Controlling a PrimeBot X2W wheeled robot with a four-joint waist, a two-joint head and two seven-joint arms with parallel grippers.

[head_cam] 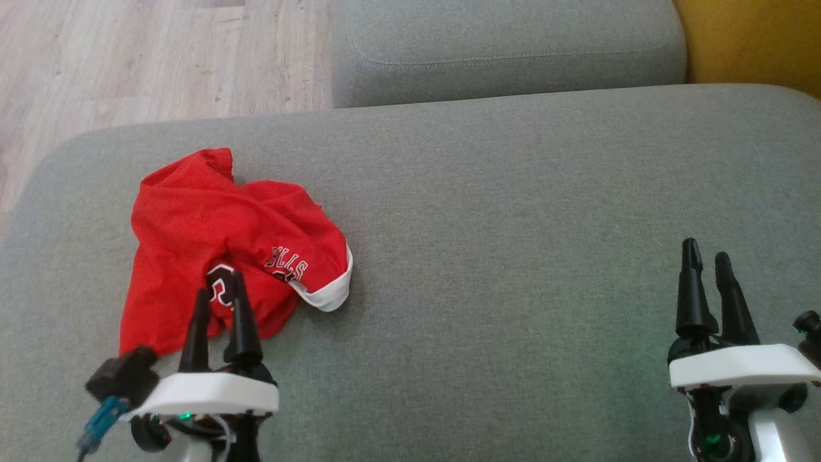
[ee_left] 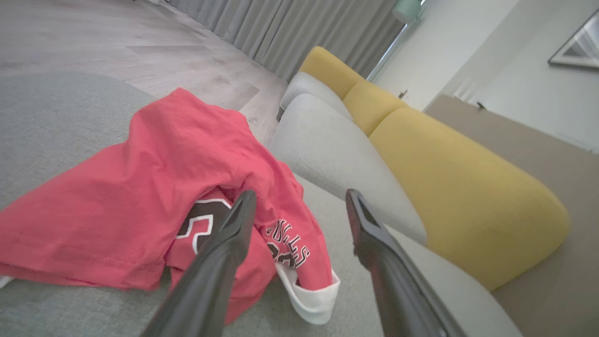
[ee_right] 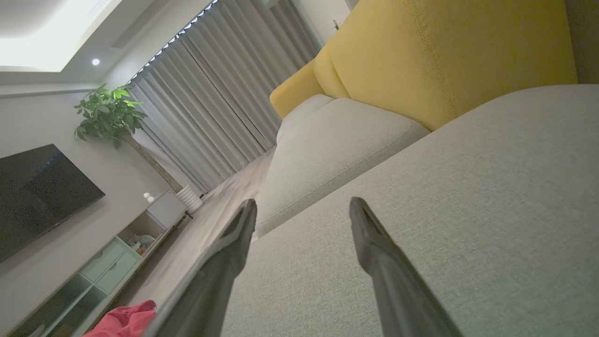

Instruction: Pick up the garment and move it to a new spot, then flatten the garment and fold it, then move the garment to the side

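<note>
A home living room: grey-and-yellow sofa (ee_right: 468, 187), long curtains (ee_right: 210, 103), wall television (ee_right: 37, 187), potted plant (ee_right: 110, 114), wood floor (head_cam: 128, 58), and seemingly a low media cabinet (ee_right: 117, 262).

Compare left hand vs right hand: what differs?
The left hand is at the near edge of the crumpled red Bulls jersey; the right hand is over bare grey sofa seat, well apart from it. Left hand's fingers overlap red cloth in the head view; right hand's overlap the seat. Both open, holding nothing.
</note>
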